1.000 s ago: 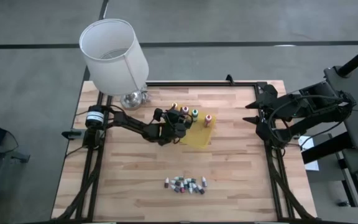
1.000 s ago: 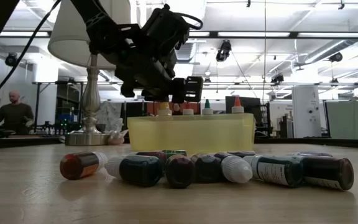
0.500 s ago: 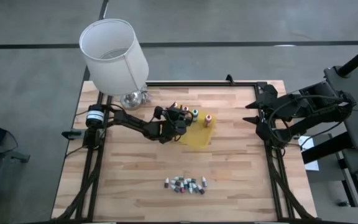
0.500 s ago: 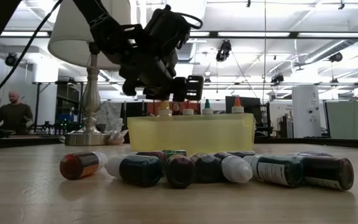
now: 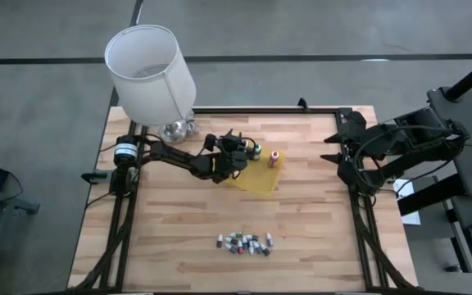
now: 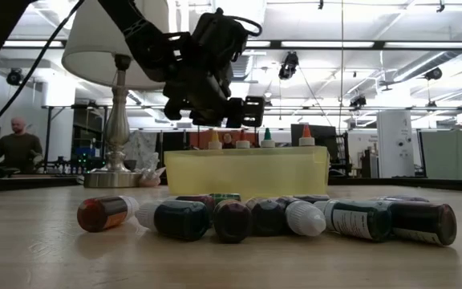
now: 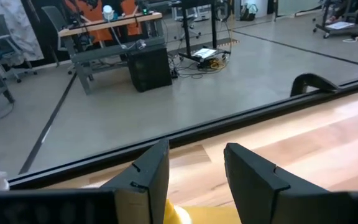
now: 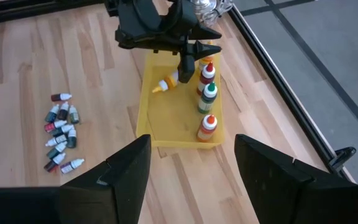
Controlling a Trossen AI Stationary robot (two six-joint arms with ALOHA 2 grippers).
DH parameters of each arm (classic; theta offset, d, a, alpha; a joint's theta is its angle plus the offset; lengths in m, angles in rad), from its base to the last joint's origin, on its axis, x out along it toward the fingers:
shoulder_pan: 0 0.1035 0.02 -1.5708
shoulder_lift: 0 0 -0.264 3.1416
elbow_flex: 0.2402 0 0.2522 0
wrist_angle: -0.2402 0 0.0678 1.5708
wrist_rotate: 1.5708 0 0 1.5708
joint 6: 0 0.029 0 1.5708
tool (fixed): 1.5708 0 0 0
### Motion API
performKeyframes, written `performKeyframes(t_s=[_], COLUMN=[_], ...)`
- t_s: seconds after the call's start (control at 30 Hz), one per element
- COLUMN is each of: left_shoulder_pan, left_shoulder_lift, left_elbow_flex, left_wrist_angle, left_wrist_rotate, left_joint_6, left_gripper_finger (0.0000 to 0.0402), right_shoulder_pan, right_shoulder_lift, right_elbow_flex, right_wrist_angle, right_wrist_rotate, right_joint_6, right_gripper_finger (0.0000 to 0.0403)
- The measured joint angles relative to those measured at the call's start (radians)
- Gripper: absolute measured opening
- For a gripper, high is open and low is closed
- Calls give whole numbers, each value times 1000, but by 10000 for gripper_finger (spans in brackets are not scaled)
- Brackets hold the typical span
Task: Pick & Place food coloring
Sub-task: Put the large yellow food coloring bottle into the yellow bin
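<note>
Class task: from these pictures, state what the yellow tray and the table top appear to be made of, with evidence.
Yellow tray: probably plastic; smooth, evenly coloured, and pale and slightly translucent in the low view. Table top: wood, matte, showing jointed strips and grain.

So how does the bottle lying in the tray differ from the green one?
Pose: the lying bottle is on its side on the tray floor, while the green bottle stands upright in the row. Colour: the lying bottle is yellow-orange, the green bottle green. Both are white-capped squeeze bottles inside the yellow tray.
</note>
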Motion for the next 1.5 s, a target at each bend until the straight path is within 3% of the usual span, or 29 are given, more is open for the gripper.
performKeyframes(t_s=[0.3,0.47,0.53,0.7,1.03,1.23,1.37,1.5], left_shoulder_pan=[-76,-142,-161,-167,-47,-17,-17,-4], left_shoulder_lift=[-78,-166,-210,-330,-497,-534,-546,-546], left_elbow_flex=[71,117,130,148,170,169,169,169], left_wrist_angle=[-27,-229,-331,-556,-932,-978,-977,-994], left_wrist_rotate=[52,82,173,524,1016,980,955,1077], left_joint_6=[106,137,109,57,190,194,71,122], left_gripper_finger=[128,128,128,128,128,128,128,128], right_shoulder_pan=[0,0,0,0,0,0,0,0], right_shoulder_lift=[0,-1,-1,-2,-3,-2,-2,-1], right_elbow_flex=[0,0,0,0,0,0,0,0], right_wrist_angle=[-4,-4,-4,-4,-6,-5,-3,3], right_wrist_rotate=[0,0,0,0,0,3,6,38], right_joint_6=[0,-1,-1,0,-1,-2,-1,-1], right_gripper_finger=[224,224,224,224,224,224,224,224])
